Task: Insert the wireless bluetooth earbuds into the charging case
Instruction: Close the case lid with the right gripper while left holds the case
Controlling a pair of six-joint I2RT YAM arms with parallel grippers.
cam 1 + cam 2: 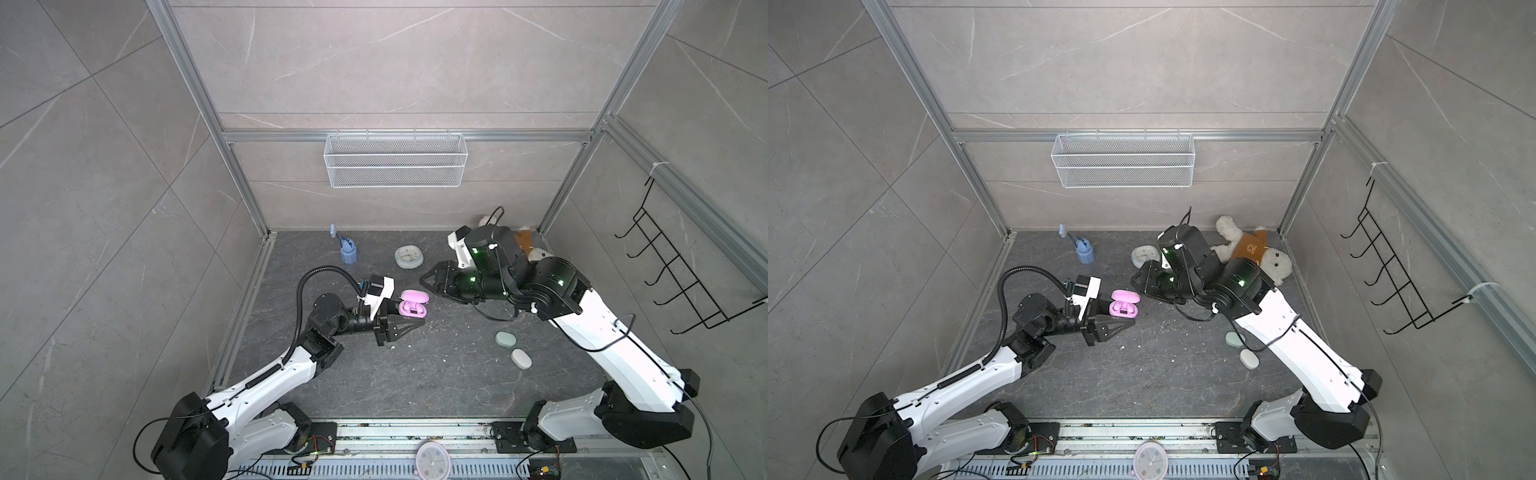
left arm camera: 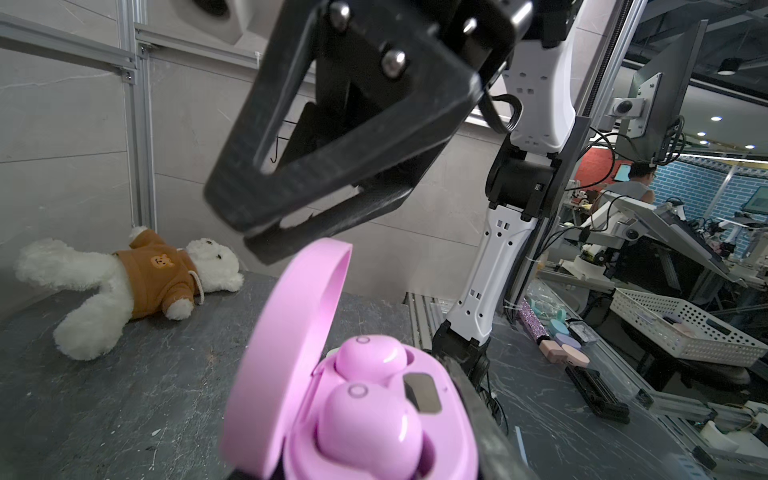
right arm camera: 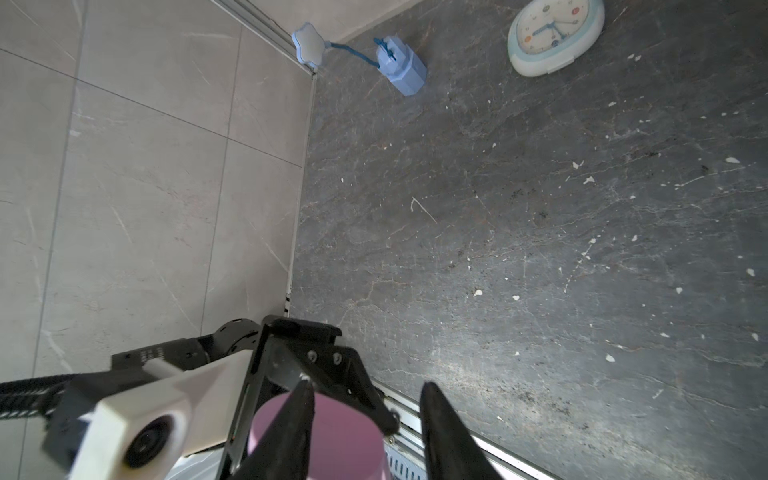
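Observation:
A pink charging case (image 1: 411, 309) (image 1: 1123, 308) hangs above the dark table with its lid (image 2: 291, 332) flipped open. My left gripper (image 1: 412, 318) (image 1: 1122, 318) is shut on the case body; one of its fingers (image 2: 494, 440) lies along the case's side. Two pink wireless bluetooth earbuds (image 2: 370, 357) (image 2: 365, 424) sit side by side in the case's wells. My right gripper (image 1: 428, 279) (image 1: 1138, 282) (image 3: 368, 388) hovers just beyond and above the lid, open, with nothing between its fingers. The right wrist view shows the back of the lid (image 3: 345, 432) below them.
Closed mint (image 1: 505, 338) and white (image 1: 521, 358) cases lie right of centre. At the back are a pale blue clock (image 1: 409, 257), a blue holder (image 1: 348, 249) and a teddy bear (image 1: 1252, 249). A wire basket (image 1: 395, 160) and a black hook rack (image 1: 681, 274) hang on the walls.

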